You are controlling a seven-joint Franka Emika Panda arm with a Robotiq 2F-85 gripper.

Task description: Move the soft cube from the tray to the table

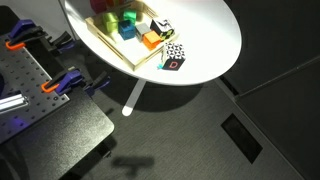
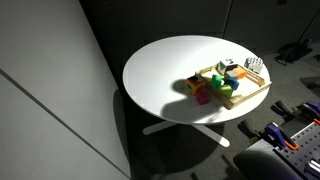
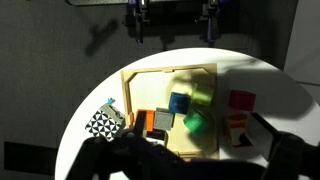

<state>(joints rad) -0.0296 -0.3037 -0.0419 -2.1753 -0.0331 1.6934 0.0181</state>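
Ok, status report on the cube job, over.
Claw open, empty, high over the table. Soft cube in the tray, by the orange block. Nothing over it; look-alike checkered cube on the table beside the tray.

In an exterior view the soft cube (image 1: pixel 162 29), small with black-and-white patterned faces and a touch of yellow, sits flat inside the tray (image 1: pixel 105 47), tucked into the corner that points toward 3 o'clock and close to the low rim. The tray is shallow, rectangular and pale cream, lying flat and turned at a slant on the counter (image 1: pixel 210 35), toward the left side of the top as seen here. The counter is a large round white top on a white pedestal leg.
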